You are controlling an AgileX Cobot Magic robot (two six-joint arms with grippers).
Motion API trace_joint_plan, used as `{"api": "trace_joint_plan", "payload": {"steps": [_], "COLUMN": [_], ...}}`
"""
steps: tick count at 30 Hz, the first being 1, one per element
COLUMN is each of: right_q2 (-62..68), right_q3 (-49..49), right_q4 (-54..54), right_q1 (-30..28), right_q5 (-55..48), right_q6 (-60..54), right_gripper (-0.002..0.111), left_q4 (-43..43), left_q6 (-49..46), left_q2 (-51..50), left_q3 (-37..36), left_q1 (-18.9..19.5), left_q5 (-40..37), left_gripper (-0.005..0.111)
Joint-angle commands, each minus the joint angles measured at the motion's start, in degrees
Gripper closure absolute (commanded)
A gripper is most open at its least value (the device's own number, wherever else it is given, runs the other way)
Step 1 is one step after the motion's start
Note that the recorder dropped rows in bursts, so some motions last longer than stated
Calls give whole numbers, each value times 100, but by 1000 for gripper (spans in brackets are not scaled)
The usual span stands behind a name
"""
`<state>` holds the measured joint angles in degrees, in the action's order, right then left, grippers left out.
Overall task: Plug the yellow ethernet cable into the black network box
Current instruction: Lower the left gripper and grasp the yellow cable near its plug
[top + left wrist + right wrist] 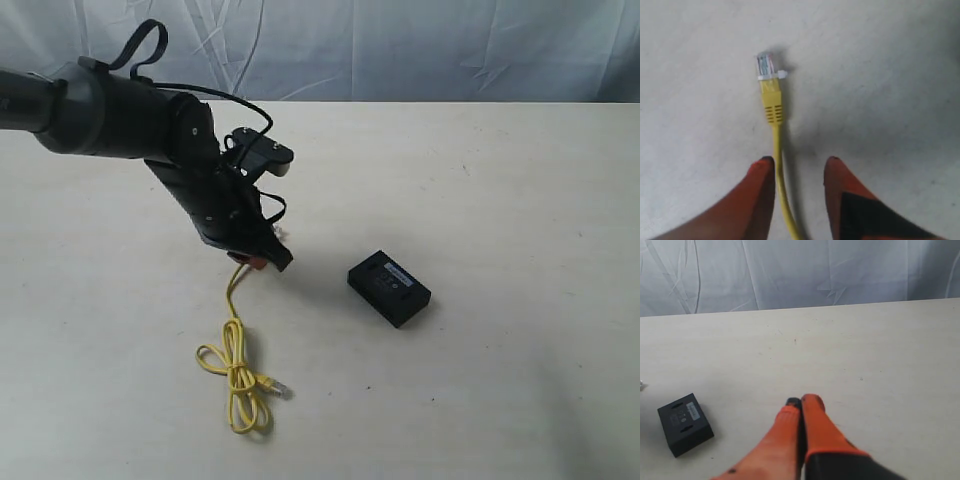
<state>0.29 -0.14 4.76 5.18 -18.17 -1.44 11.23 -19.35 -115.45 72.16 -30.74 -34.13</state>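
The yellow ethernet cable (238, 360) lies on the table, looped in a loose knot, one clear plug (280, 388) at the near end. Its other clear plug (765, 66) lies flat on the table just ahead of my left gripper (799, 161). That gripper (258, 262) is open, and the cord (780, 185) runs between its orange fingers, close to one of them. The black network box (390, 288) rests flat, right of the left gripper and apart from it. It also shows in the right wrist view as the box (685, 423). My right gripper (802, 401) is shut and empty, outside the exterior view.
The pale table (500, 180) stretches wide around the box and cable. A grey cloth backdrop (400, 45) hangs behind the far edge. The left arm (120, 115) reaches in from the upper left with black wiring on it.
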Motion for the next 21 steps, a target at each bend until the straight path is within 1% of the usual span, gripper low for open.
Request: {"api": "trace_joint_plan", "payload": {"steps": [1, 11, 13, 15, 18, 19, 21], "right_q2": [-29, -29, -29, -29, -29, -29, -29], "right_q3": [14, 14, 14, 14, 14, 14, 14], "right_q4": [-27, -27, -27, -27, -27, -27, -27], "right_q1": [16, 16, 16, 16, 16, 16, 16], "right_q5": [54, 54, 54, 54, 54, 54, 54], "right_q6": [-3, -3, -3, -3, -3, -3, -3], "right_gripper": [108, 108, 108, 108, 108, 108, 108], "left_q4": [-357, -439, -439, -439, -444, -472, -472], "left_q6": [-35, -35, -35, -35, -253, -341, -390], "left_q2": [-123, -388, -411, -424, -424, -424, -424], "left_q3": [46, 46, 46, 46, 46, 46, 46], "left_q1": [-21, -21, -21, -21, -21, -21, -21], "left_q5": [299, 459, 459, 403, 222, 128, -52], "left_gripper": [71, 71, 73, 79, 102, 106, 106]}}
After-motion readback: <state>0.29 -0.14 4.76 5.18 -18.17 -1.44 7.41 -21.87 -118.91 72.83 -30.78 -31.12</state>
